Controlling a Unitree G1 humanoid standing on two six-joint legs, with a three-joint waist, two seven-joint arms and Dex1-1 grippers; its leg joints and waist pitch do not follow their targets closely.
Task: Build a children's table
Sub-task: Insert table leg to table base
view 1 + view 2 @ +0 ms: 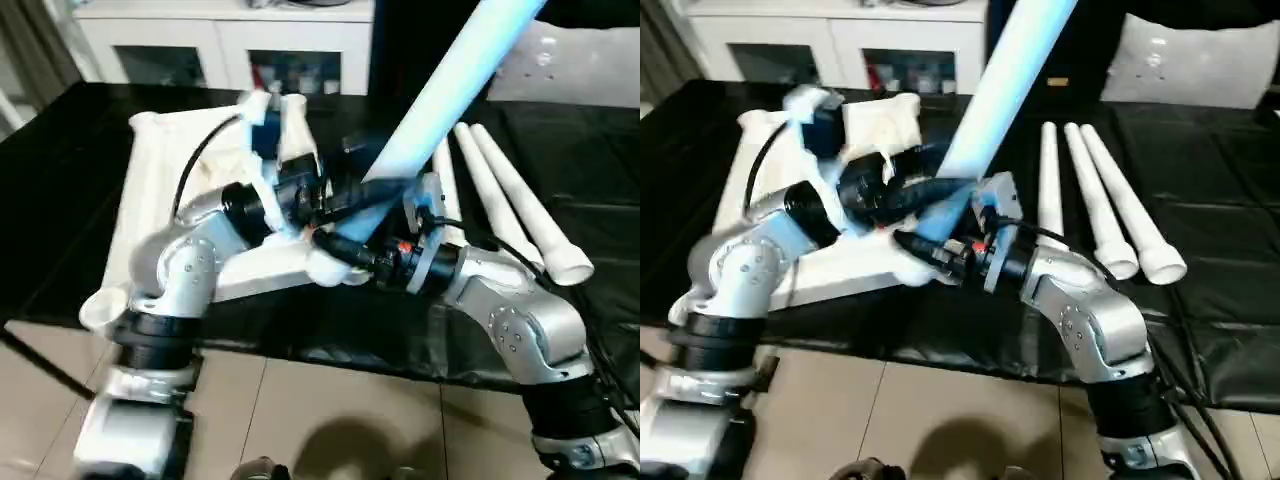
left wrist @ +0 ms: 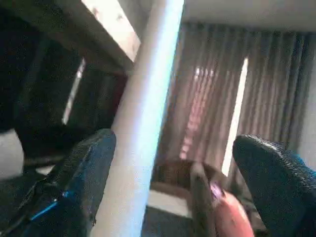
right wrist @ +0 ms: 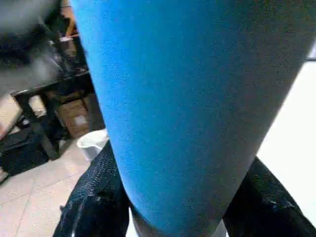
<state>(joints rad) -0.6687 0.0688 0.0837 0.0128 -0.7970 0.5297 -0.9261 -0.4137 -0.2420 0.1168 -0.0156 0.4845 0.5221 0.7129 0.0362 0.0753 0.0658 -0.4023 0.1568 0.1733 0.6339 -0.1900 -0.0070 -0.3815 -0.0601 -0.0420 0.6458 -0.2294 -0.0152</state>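
Leg (image 3: 187, 98) pinched tight between right gripper (image 3: 173, 217) fingers; beside one finger (image 2: 84, 177) of wide left gripper (image 2: 173, 187).

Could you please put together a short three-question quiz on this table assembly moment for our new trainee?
1. True or false: the right end effector is gripping a leg.
2. How many spare legs lie on the black work surface?
3. Are the left end effector fingers closed on the leg?

Key: 1 true; 2 three; 3 no, they stand open around it.
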